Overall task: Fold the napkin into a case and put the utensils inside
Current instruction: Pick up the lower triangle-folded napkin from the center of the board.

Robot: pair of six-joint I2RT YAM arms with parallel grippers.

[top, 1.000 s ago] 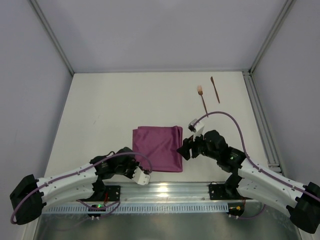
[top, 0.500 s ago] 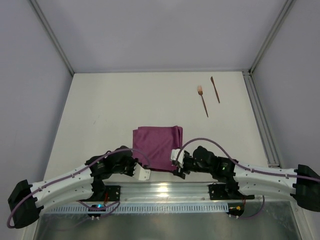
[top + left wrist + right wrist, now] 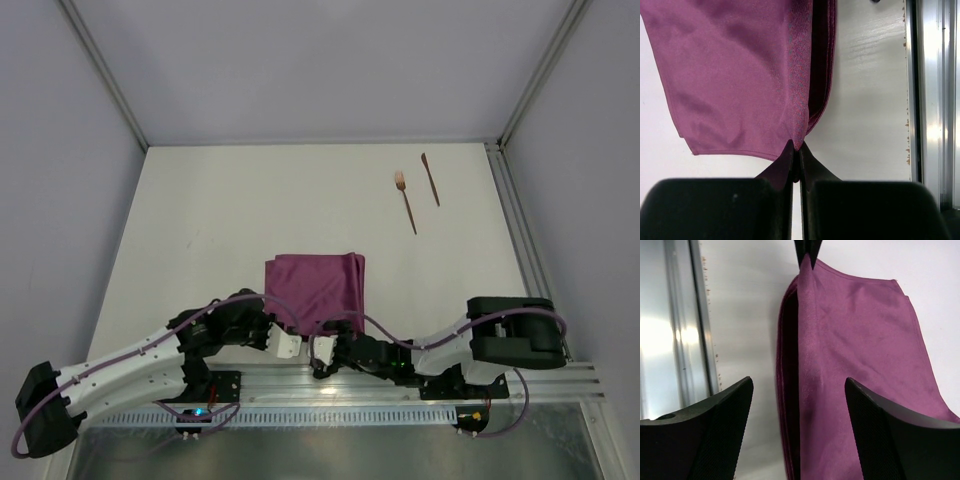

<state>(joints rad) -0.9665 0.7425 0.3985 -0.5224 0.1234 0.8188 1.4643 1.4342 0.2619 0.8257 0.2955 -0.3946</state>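
Note:
The magenta-purple napkin (image 3: 318, 285) lies folded in layers at the near middle of the table. My left gripper (image 3: 292, 340) is shut on the napkin's near edge; the left wrist view shows the tips (image 3: 796, 147) pinching a ridge of cloth (image 3: 740, 75). My right gripper (image 3: 328, 345) is open, low over the same near edge, its fingers (image 3: 715, 425) either side of the stacked layers (image 3: 850, 365). The left gripper's tips show at the top of the right wrist view (image 3: 807, 252). The copper fork (image 3: 405, 200) and knife (image 3: 430, 178) lie at the far right.
A metal rail (image 3: 400, 385) runs along the table's near edge, just to the near side of both grippers; it also shows in the left wrist view (image 3: 935, 100) and the right wrist view (image 3: 675, 330). Enclosure walls and frame posts stand at the back and sides.
My right arm swung from the napkin's right side down and left to its near edge, close to the left gripper. The left gripper stayed on the near edge.

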